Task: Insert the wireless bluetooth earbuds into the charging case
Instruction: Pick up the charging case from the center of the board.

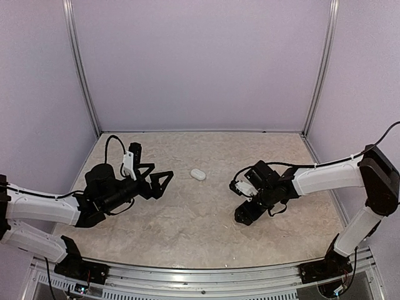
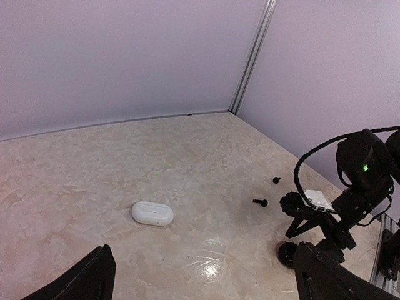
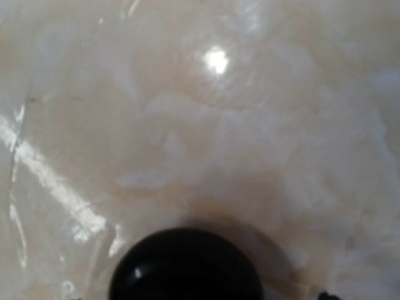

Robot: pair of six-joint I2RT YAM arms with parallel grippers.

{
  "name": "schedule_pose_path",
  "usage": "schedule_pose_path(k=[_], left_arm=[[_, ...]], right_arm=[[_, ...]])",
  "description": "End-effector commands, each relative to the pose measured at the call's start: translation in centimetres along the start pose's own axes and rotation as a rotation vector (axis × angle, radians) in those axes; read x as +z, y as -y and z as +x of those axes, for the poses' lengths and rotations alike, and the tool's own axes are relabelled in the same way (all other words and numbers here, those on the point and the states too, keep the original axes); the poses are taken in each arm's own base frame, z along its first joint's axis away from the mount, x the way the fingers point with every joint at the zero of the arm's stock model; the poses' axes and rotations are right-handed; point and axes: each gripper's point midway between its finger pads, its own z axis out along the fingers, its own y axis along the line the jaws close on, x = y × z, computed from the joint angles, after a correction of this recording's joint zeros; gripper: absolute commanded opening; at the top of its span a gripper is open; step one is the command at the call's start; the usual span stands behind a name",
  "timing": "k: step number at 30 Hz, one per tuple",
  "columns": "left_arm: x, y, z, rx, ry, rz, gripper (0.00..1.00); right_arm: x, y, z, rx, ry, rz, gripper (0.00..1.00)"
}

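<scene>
- The left gripper (image 1: 161, 182) is hanging with fingers spread wide, grasping nothing; swinging in, it risks knocking the charging case (image 2: 152, 213) away.
- The charging case is lying between the arms, lid seemingly shut and blocking insertion.
- The wireless bluetooth earbuds (image 2: 260, 202), probably the two specks to its right, are showing too small to confirm.
- The right gripper (image 1: 245, 215) is pointing down over a black disc (image 3: 185, 265); its fingers are wide open, though I cannot tell whether they are moving, and it risks grabbing the disc.

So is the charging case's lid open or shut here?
Shut: the charging case lies as one smooth white pebble, no raised lid or sockets showing.
</scene>
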Motion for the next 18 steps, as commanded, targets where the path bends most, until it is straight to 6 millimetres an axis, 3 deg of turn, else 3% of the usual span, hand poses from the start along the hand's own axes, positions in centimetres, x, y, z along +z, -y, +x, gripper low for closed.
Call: schedule_pose_path(k=[1,9,14,18], left_arm=[[0.6,1.0,-1.4,0.014,0.034,0.035,0.99],[0.7,1.7,-1.0,0.052,0.032,0.066,0.97],[-0.2,3.5,-0.5,0.210,0.054,0.133,0.93],[-0.8,5.5,1.1,0.382,0.030,0.213,0.90]], right_arm=[[1.1,0.0,1.0,-0.014,-0.027,0.010,0.78],[2.3,-0.1,1.4,-0.030,-0.052,0.007,0.59],[1.4,-1.8,-0.5,-0.046,-0.010,-0.083,0.46],[0.2,-3.7,-2.2,-0.064,0.021,-0.193,0.43]])
